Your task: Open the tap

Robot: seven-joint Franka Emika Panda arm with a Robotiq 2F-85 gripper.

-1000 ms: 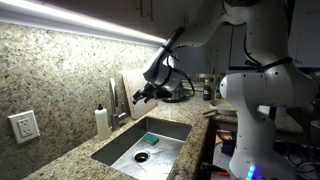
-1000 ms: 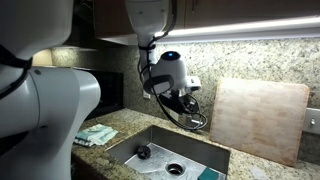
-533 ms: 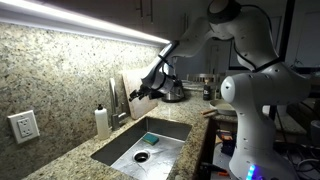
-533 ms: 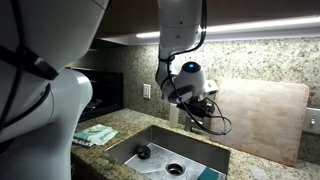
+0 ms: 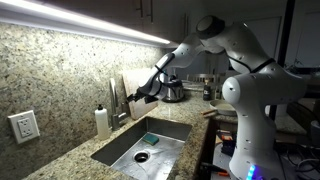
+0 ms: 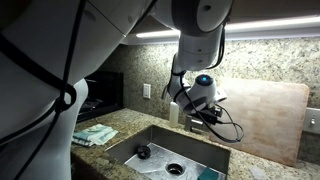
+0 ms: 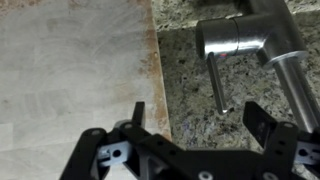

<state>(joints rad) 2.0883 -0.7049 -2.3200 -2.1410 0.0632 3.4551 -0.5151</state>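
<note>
Wrist view: the wooden cutting board fills the ground out beyond the left finger, and its edge runs down to that fingertip. The gripper comes in from the bottom with its jaws spread wide and nothing between the pads but the end of the tap's lever and speckled granite. The tap stands ahead of the gripper and a little toward the right finger. Its thin lever points back at the gripper, and the lever's end falls inside the gap between the fingers. It sits nearer the right finger and touches neither. The spout slants off outside the right finger.

In an exterior view the tap rises just beyond the gripper, with the white soap bottle on the tap's far side and the sink below the gripper. In an exterior view from across the sink, the gripper hangs above the basin in front of the cutting board, and I can make out the tap to the left of it.

Compared with a second ago, the gripper has closed in on the tap, and the arm has swung further over the counter. The jaws look as wide as they were.
</note>
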